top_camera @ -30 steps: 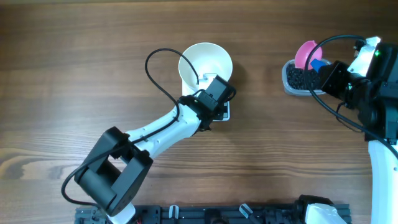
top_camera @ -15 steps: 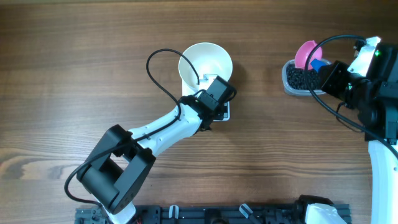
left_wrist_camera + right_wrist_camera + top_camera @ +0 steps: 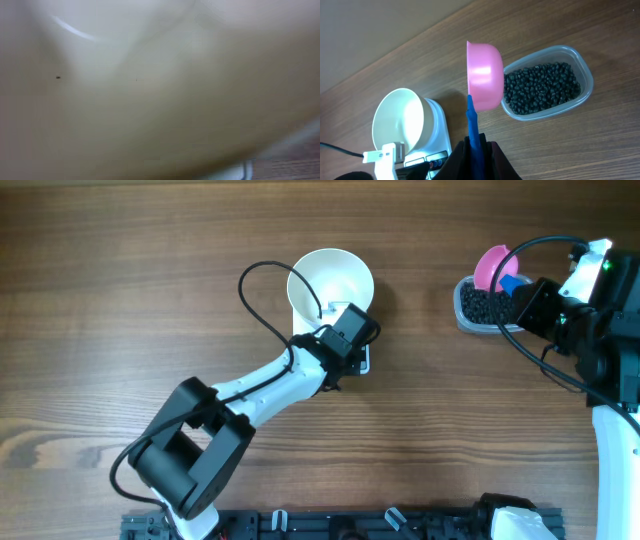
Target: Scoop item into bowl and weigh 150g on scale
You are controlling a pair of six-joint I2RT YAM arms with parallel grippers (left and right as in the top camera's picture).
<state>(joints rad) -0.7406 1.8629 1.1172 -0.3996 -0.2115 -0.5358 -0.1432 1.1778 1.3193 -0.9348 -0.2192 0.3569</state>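
Right gripper, closed on the handle of the pink scoop, poises it at the tub holding the item: scooping is in hand, next requiring a dip, then transfer to the bowl on the scale.

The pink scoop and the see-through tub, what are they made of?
The pink scoop looks like smooth, shiny plastic: light gleams on its rounded side. The tub seems thin clear plastic, since the black beads show through its wall.
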